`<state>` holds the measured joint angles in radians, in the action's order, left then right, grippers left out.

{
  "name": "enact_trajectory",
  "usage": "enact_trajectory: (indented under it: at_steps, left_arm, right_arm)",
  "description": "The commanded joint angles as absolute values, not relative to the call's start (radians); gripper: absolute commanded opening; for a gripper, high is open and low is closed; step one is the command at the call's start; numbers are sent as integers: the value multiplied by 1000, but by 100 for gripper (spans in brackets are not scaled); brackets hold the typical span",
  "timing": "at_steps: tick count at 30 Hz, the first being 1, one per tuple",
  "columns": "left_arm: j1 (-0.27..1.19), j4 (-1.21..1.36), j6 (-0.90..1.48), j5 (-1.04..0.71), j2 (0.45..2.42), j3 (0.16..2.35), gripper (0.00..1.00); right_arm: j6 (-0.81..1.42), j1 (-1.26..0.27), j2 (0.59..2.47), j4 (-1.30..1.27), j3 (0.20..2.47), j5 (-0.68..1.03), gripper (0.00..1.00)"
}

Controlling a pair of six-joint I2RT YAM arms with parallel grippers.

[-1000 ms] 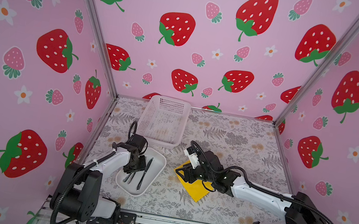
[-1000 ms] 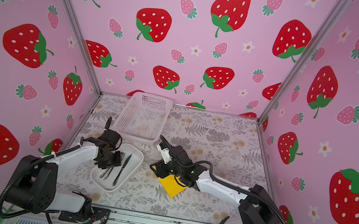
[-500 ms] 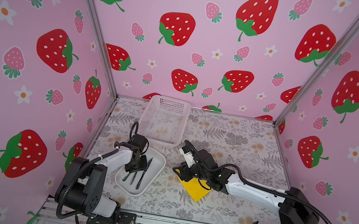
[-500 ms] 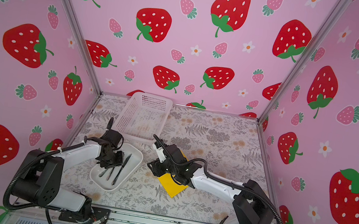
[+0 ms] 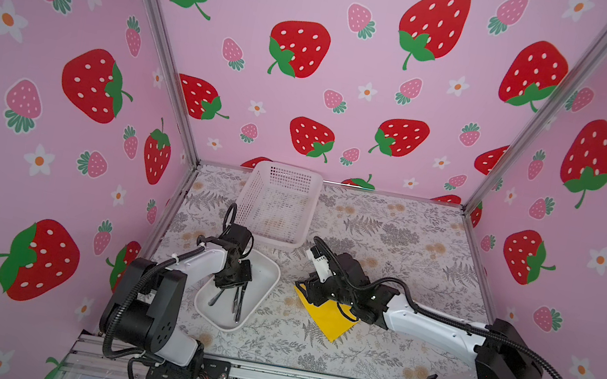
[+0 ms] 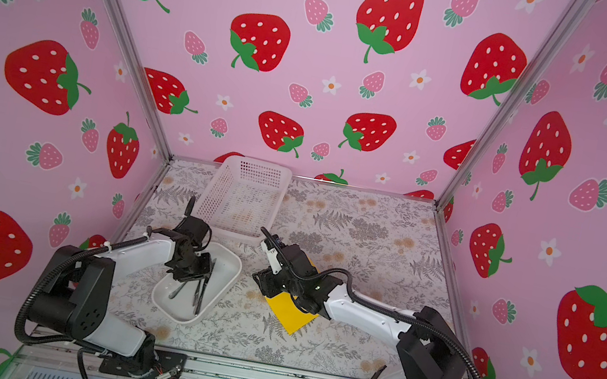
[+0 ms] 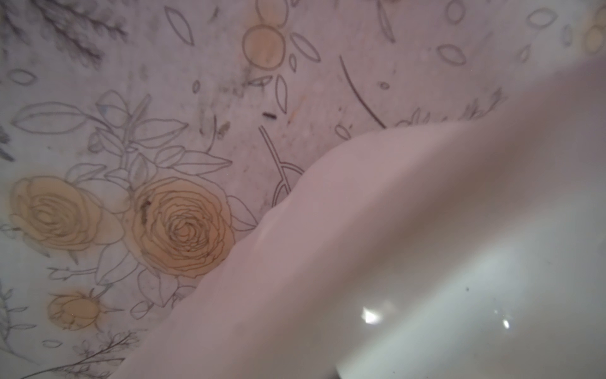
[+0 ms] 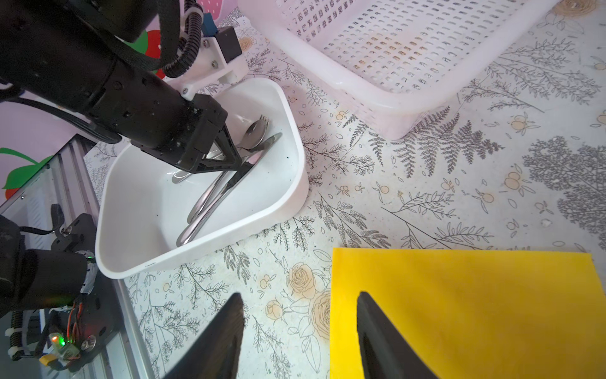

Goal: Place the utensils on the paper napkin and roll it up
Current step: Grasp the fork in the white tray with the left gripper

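The left gripper [image 8: 243, 161] has its jaws drawn nearly together, pinching the shafts of the utensils [image 8: 226, 183]; I cannot tell which piece is pinched. A fork, a spoon and a knife, shiny silver-grey, lie bunched in the white tray [image 5: 264, 276] at lower left of centre in both top views. Their long axis runs up the frame, heads toward the basket [image 5: 278, 203]. The right gripper [image 8: 301, 328] has its jaws spread and empty, hovering above one edge of the paper napkin [image 5: 327, 317]. The napkin is flat, bright yellow and unrolled, just right of the tray, with a corner pointing down-frame.
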<state>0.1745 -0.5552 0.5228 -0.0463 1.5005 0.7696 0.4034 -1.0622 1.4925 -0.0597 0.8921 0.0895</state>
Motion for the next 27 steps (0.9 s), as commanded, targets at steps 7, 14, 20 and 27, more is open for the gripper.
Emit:
enact_trajectory:
  at_steps: [7, 14, 20, 27]
  left_arm:
    - [169, -598, 501, -52, 1543, 759, 15]
    - [185, -623, 474, -42, 1582, 789, 12]
    - [200, -664, 474, -47, 1537, 812, 7]
    - [206, -775, 447, -86, 1437, 869, 7]
  right_arm:
    - [407, -1068, 1463, -40, 882, 61, 57]
    - [402, -1068, 1463, -35, 890, 50, 57]
    - [400, -1068, 1444, -28, 888, -2, 57]
    - [403, -1068, 1392, -36, 864, -88, 58]
